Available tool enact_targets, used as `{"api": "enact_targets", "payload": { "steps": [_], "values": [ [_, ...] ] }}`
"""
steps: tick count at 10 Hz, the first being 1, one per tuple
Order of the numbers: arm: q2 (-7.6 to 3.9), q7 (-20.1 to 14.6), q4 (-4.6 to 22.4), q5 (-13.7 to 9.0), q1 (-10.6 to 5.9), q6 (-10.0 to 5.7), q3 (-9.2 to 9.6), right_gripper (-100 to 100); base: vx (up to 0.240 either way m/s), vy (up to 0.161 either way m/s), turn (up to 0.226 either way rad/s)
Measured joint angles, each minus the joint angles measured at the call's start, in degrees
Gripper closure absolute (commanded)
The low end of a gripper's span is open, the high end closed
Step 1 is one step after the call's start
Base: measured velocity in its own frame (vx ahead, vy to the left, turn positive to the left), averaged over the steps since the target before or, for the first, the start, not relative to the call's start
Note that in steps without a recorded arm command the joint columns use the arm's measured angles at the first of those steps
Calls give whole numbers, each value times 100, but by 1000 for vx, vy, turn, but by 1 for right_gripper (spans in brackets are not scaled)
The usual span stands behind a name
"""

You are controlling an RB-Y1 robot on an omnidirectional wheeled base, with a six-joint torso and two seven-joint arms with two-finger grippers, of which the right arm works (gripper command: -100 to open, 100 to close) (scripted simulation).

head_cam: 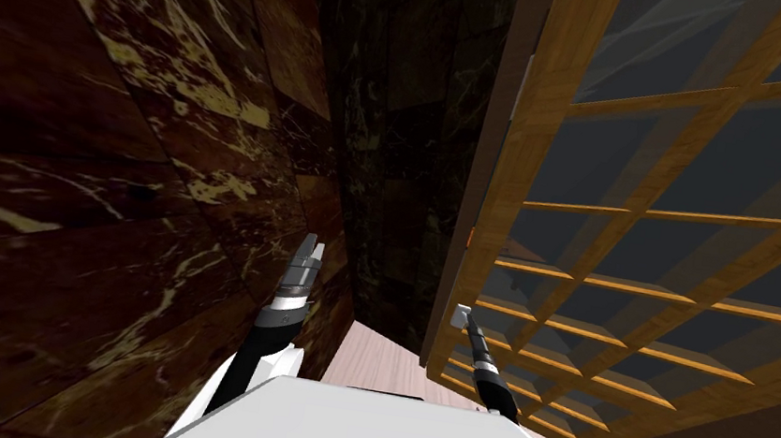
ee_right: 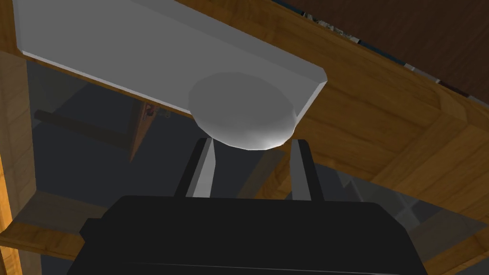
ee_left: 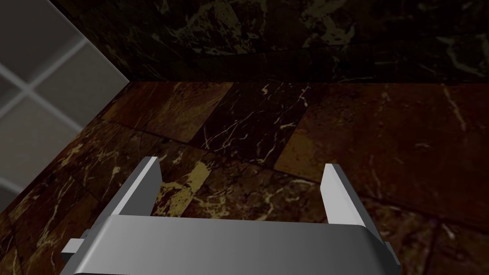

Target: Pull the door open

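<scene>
The door (head_cam: 660, 238) is a wooden lattice with glass panes, along my right side. Its grey handle (head_cam: 462, 315) sits low on the door's near stile. My right gripper (head_cam: 466, 321) reaches up to it. In the right wrist view the round grey knob (ee_right: 243, 112) juts from a flat grey plate (ee_right: 143, 52), and my right gripper (ee_right: 251, 145) is open at the knob, fingers apart with their tips in view, not yet gripping it. My left gripper (head_cam: 309, 253) is raised beside the marble wall, open and holding nothing (ee_left: 241, 186).
A dark red-brown marble wall (head_cam: 87, 143) runs close on my left, and a darker marble wall (head_cam: 399, 137) closes the narrow gap ahead. Pale wooden floor (head_cam: 379, 361) shows between wall and door. A pale bit of the room beyond shows through the gap beside the door's edge.
</scene>
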Motion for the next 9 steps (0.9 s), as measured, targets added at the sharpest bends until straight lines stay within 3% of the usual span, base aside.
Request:
{"api": "enact_targets", "payload": {
  "steps": [3, 4, 5, 7, 8, 9],
  "values": [
    [-59, -325, 161, -170, -84, -44, 37, 100, -30, -13, 59],
    [-27, -431, 99, -208, -37, -41, 58, 100, -32, -6, 48],
    [-64, -566, 278, -282, -137, -109, 76, 100, -34, -4, 32],
    [-52, -833, 15, -376, 9, 26, 130, 100, -28, -9, 41],
    [-92, -944, 251, -421, -121, -57, 136, 100, -26, -9, 84],
    [-123, -1096, 303, -491, -131, -92, 158, 100, -43, -19, 69]
  ]
}}
